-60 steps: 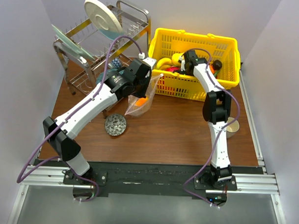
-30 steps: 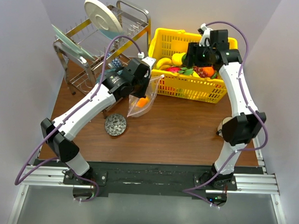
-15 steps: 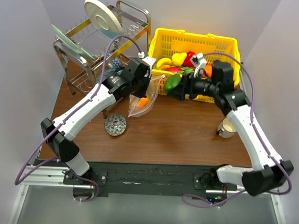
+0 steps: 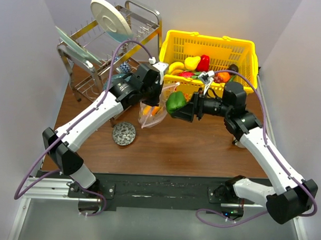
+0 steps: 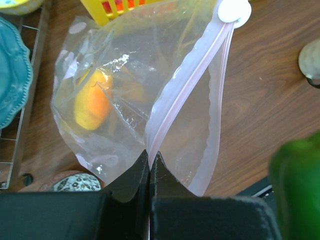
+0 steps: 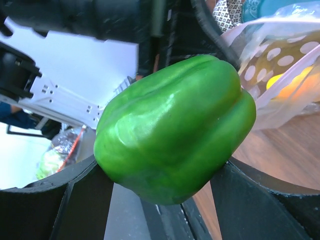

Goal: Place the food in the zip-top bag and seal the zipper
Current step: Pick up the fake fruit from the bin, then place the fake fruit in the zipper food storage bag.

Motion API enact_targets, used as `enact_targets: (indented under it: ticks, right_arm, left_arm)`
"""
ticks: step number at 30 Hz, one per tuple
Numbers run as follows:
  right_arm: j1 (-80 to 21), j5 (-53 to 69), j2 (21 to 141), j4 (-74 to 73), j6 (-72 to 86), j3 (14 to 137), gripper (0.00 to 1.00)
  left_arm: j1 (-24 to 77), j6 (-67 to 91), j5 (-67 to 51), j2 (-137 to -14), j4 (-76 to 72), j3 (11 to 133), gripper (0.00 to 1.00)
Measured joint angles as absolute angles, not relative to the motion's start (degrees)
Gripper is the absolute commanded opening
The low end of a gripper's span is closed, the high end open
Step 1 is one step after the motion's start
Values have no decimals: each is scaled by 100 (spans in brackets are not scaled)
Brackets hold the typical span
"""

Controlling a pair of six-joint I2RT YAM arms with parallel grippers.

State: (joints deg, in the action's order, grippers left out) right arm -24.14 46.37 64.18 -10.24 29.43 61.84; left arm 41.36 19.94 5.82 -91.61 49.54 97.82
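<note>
The clear zip-top bag hangs over the table in front of the yellow basket, mouth gaping toward the right. An orange piece of food lies inside it. My left gripper is shut on the pale zipper strip at the bag's rim, which ends in a white slider. My right gripper is shut on a glossy green pepper. In the top view the pepper hangs just right of the bag's mouth. A banana, a yellow piece and a red piece remain in the basket.
A metal dish rack with a white plate stands at the back left, and a teal plate sits on its lower shelf. A small patterned round dish lies left of the bag. A cup shows partly behind the right arm.
My right arm has carried the green pepper out of the basket and leftward, up to the bag's mouth. The left gripper has kept its hold on the bag, shifting only slightly.
</note>
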Motion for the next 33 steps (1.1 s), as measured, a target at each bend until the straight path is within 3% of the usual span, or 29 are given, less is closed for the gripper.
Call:
enact_targets:
  ticks: [15, 25, 28, 32, 33]
  right_arm:
    - [-2768, 4644, 6938, 102, 3483, 5706, 58]
    - [-2812, 3920, 7177, -126, 3376, 5483, 59]
    - [-2812, 3695, 7266, -307, 3334, 5457, 65]
    - [-2814, 3498, 7303, -454, 3286, 5452, 91]
    - [-2814, 3461, 7312, -480, 3282, 5452, 93]
  left_arm:
    - [4128, 2171, 47, -8888, 4600, 9264, 0]
    - [4117, 2193, 47, -8737, 4567, 9236, 0]
    - [4117, 2193, 75, -8696, 4565, 9236, 0]
    - [4117, 2193, 91, -8685, 4560, 9236, 0]
    - [4117, 2193, 91, -8685, 4563, 9236, 0]
